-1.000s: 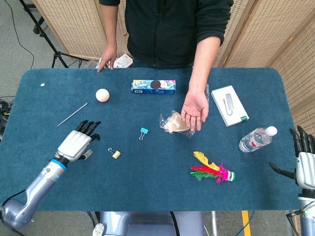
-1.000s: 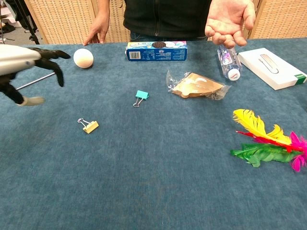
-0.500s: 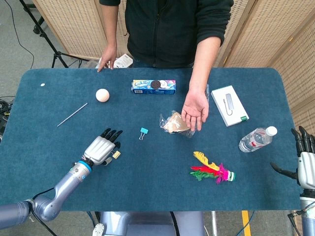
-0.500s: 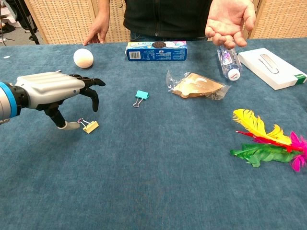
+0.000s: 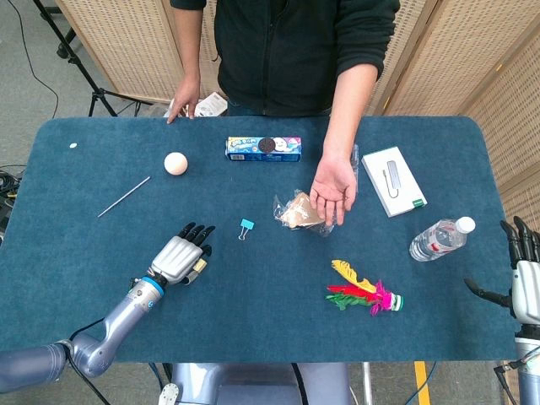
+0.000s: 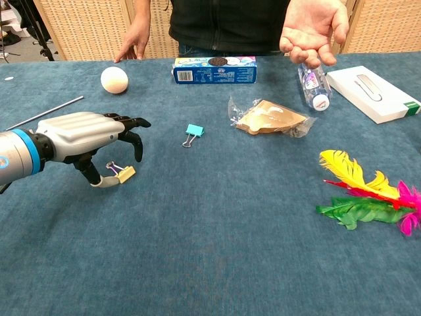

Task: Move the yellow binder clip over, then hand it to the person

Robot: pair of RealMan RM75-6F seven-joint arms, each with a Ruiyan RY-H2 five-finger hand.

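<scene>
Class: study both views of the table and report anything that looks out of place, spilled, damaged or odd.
Little stands out. A water bottle lies on its side, cap on, nothing spilled. The clear wrapper looks crumpled and possibly torn open. The rest lies loose but intact.

Binder clips: two. Yellow clip (image 5: pixel 200 267) (image 6: pixel 123 174) at 8 o'clock of the table (image 5: pixel 253 312), teal clip (image 5: pixel 245 227) (image 6: pixel 193 132) near centre.

Balls: one, white ball (image 5: pixel 175 163) (image 6: pixel 114 79) at 10 o'clock.

Rods: one thin metal rod (image 5: pixel 123 196) (image 6: pixel 45 112) at 9 o'clock.

Cookie boxes: one, box (image 5: pixel 263 148) (image 6: pixel 214 69) at 12 o'clock.

Snack bags: one clear bag (image 5: pixel 297 211) (image 6: pixel 270 118), just right of centre.

White cases: one, case (image 5: pixel 393 180) (image 6: pixel 373 93) at 2 o'clock.

Bottles: two, one (image 5: pixel 440 238) (image 6: pixel 314 85) at 3 o'clock, standing upright, the other lying down, partly under the person's arm.

Feather shuttlecocks: one, shuttlecock (image 5: pixel 364 292) (image 6: pixel 365 192) at 5 o'clock.

Robot hands: two, left hand (image 5: pixel 180 256) (image 6: pixel 89 137) and right hand (image 5: pixel 521 275).

Person's hands: two; open palm (image 5: pixel 334 187) (image 6: pixel 313 26), other hand (image 5: pixel 185 98) (image 6: pixel 133 41) on the far edge.
</scene>
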